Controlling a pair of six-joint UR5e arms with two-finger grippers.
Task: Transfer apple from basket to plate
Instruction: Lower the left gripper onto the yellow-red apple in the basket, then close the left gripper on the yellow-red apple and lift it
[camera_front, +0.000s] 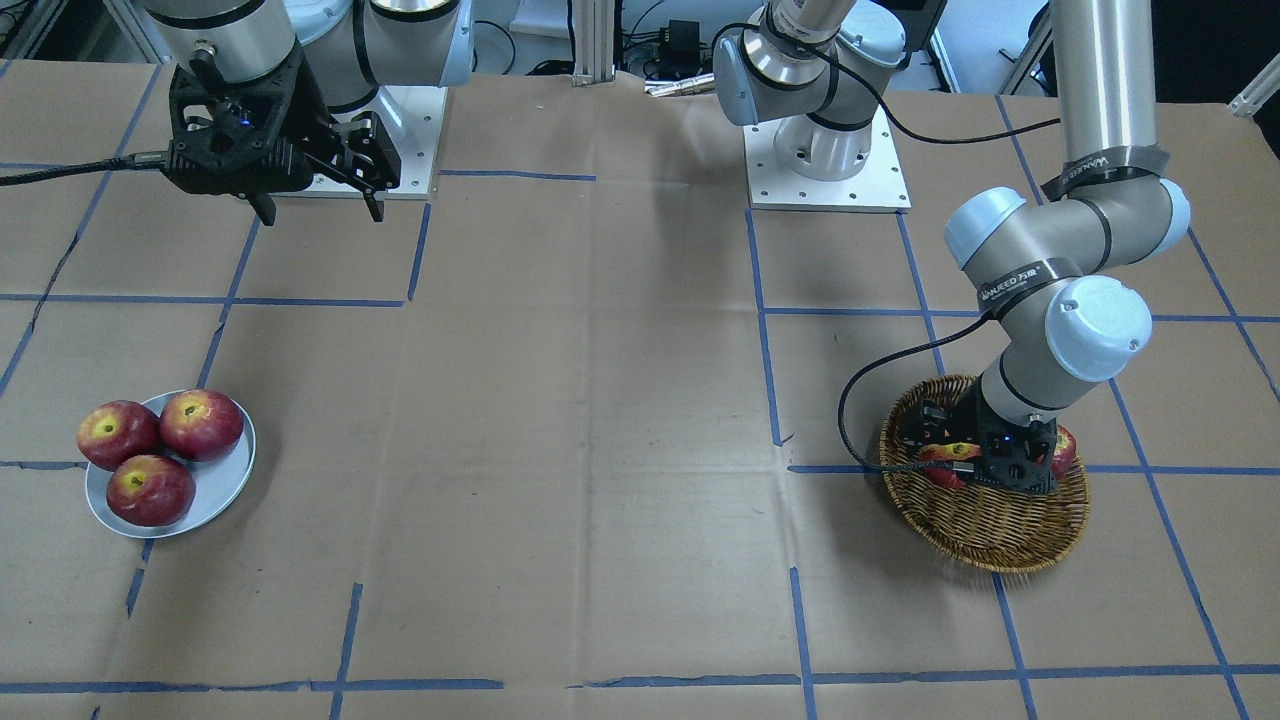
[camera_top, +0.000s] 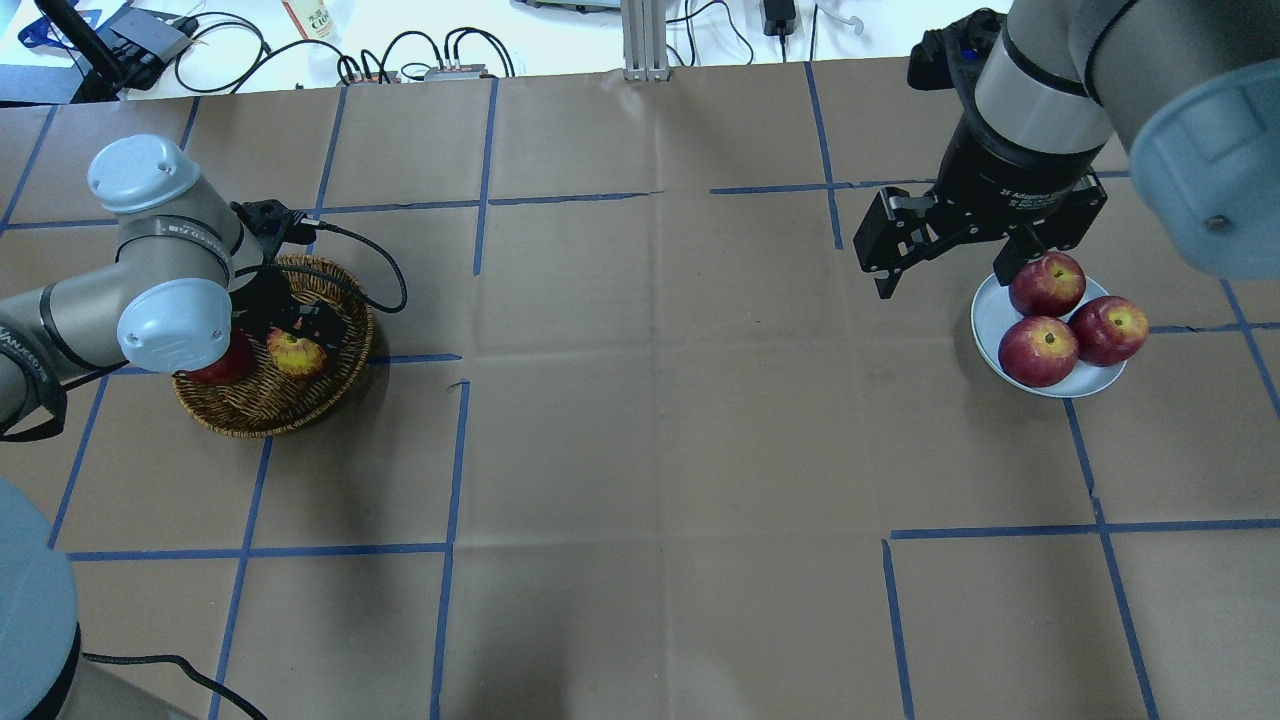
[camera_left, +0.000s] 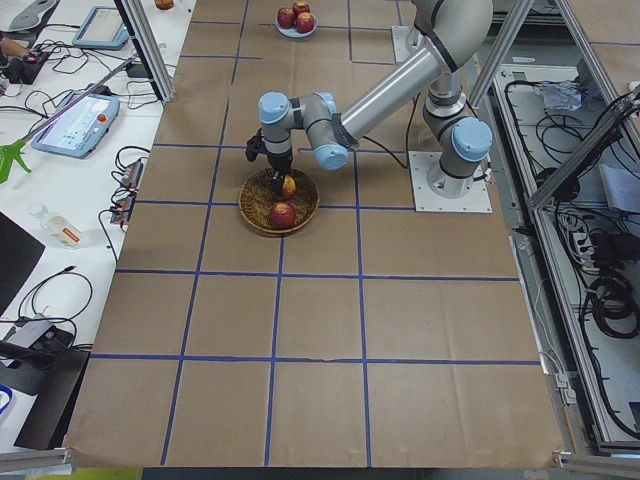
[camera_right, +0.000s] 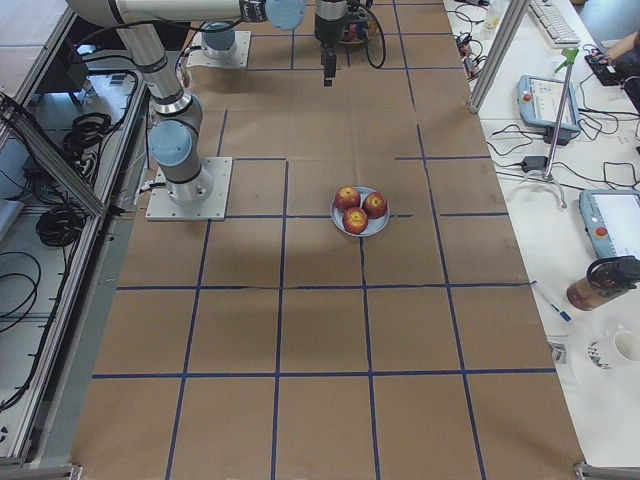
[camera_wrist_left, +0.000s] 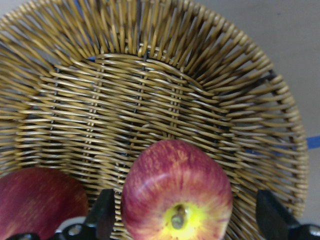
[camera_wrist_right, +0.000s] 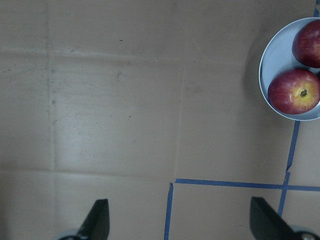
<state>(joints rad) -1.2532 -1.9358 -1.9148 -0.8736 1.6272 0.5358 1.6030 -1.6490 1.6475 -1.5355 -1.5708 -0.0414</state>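
Note:
The apple (camera_wrist_left: 177, 190), streaky red with a yellow patch round its stem, lies in the wicker basket (camera_wrist_left: 150, 85) on the robot's left side of the table (camera_top: 260, 410). My left gripper (camera_wrist_left: 187, 220) is down in the basket, open, one finger on each side of the apple (camera_top: 296, 353). The right-hand finger stands clearly apart from it. The pale grey-blue plate (camera_top: 985, 305) on the robot's right holds three dark red apples (camera_top: 1038, 350). My right gripper (camera_top: 942, 282) is open and empty, held above the table just beside the plate (camera_wrist_right: 275, 60).
A darker red apple (camera_wrist_left: 40, 200) lies in the basket beside the streaky one, under my left wrist (camera_top: 222, 365). Brown paper with blue tape lines covers the table. Cables and devices lie along the far edge (camera_top: 400, 50).

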